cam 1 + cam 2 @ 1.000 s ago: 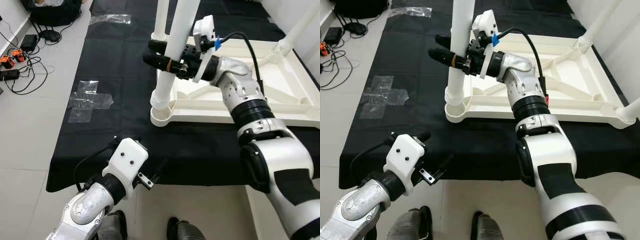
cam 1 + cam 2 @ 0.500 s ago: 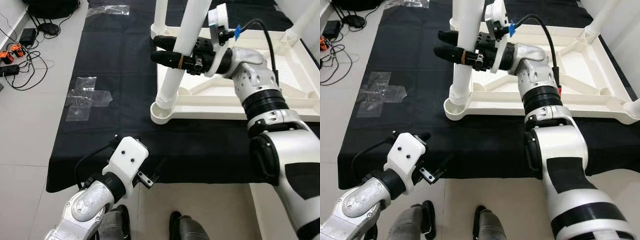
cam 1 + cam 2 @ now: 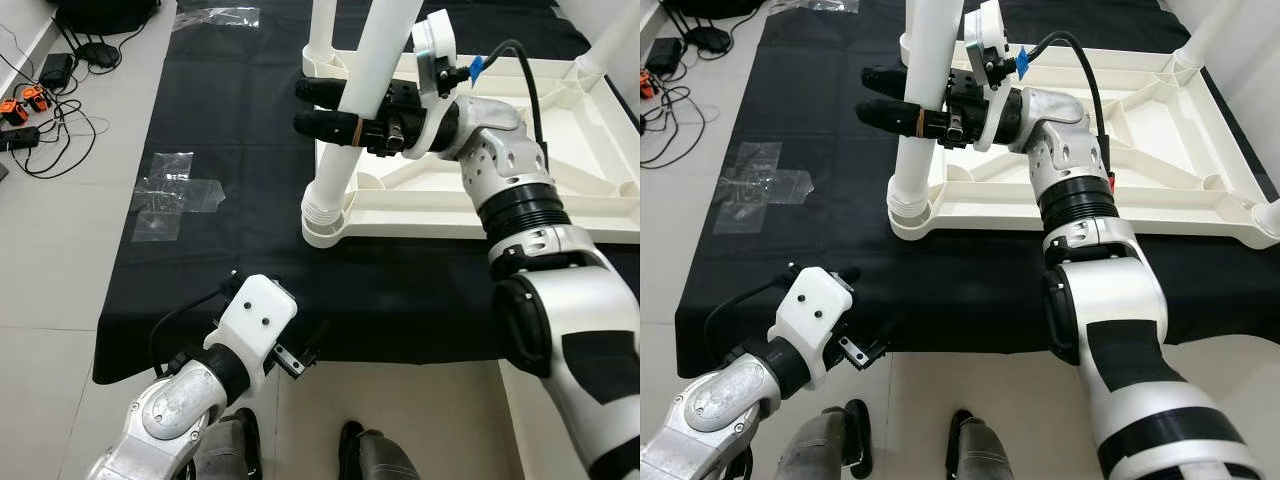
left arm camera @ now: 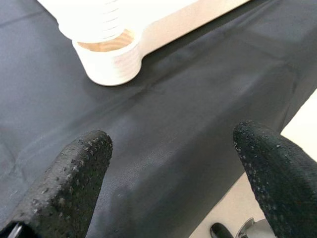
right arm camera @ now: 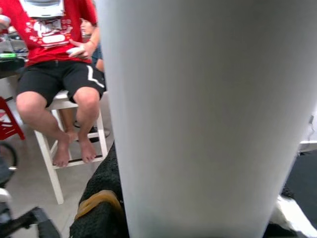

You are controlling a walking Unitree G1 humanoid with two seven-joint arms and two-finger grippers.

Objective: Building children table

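Nothing here can be read. The red shirt (image 5: 47, 29) on the person sitting on the white chair (image 5: 59, 148) carries a pale printed picture across the chest, but it is too blurred to make out any letters or numbers. The white table leg (image 3: 362, 100), the upturned white table frame (image 3: 520, 200), the black cloth (image 3: 230, 130) on the work table and the robot's white wrist covers show no writing, labels or brand marks.
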